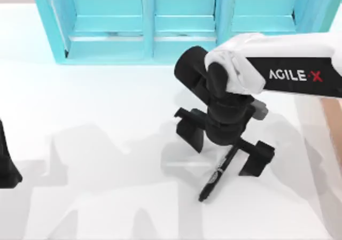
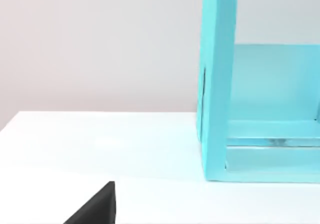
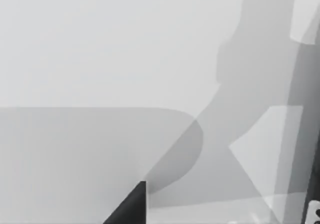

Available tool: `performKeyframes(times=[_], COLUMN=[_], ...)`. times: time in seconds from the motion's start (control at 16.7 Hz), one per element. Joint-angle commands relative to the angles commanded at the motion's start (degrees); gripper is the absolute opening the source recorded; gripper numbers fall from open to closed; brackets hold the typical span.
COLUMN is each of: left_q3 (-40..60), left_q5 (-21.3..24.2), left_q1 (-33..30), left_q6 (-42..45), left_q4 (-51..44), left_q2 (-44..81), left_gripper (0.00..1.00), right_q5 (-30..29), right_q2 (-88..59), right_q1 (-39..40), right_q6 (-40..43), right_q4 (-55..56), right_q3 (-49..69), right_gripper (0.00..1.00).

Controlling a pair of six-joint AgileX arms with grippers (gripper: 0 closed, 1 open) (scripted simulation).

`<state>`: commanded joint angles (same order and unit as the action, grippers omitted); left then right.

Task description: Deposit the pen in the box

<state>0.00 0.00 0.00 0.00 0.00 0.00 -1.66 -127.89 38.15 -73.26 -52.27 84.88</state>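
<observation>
Hovering low over the right-centre of the white surface [image 1: 96,101], well in front of the turquoise shelf unit [image 1: 176,21] along the far edge: right gripper [image 1: 227,146], fingers [image 1: 257,157] spread wide, one to either side of the wrist. Lying flat on the surface directly beneath, between those spread fingers: the pen [image 1: 218,170], slim and black, upper end tucked under the gripper body, tapered tip pointing toward the near edge and slightly toward the left edge. Running roughly crosswise to the line joining the two fingers, that long axis, so looking well set for a squeeze across the barrel; judging from the top view alone, not yet touching the pen, though contact under the wrist being hidden, hard to say for sure. Showing in the right wrist view, a dark sliver of the pen [image 3: 314,184] with a pale mark, over shadowed surface. Peeking in at the right edge of the surface, a strip of tan, probably the box [image 1: 334,128], near the right arm and well apart from the left. Parked at the left edge, close to the near corner: left gripper [image 1: 8,162], finger state impossible to tell. Being far nearer, the right arm looking the obvious one for the pick, then a short carry toward the right edge.
</observation>
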Motion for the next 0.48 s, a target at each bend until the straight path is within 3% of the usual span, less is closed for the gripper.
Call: performKeyframes(times=[0.06,0.48], left_q3=[0.0,0.0], left_q5=[0.0,0.0], left_q1=[0.0,0.0], left_q6=[0.0,0.0], left_q4=[0.0,0.0], left_q2=[0.0,0.0], left_gripper=[1.0,1.0], right_q5=[0.0,0.0], right_q2=[0.0,0.0], right_q1=[0.0,0.0], right_q6=[0.0,0.0], right_q4=[0.0,0.0], right_q3=[0.0,0.0], right_gripper=[1.0,0.47])
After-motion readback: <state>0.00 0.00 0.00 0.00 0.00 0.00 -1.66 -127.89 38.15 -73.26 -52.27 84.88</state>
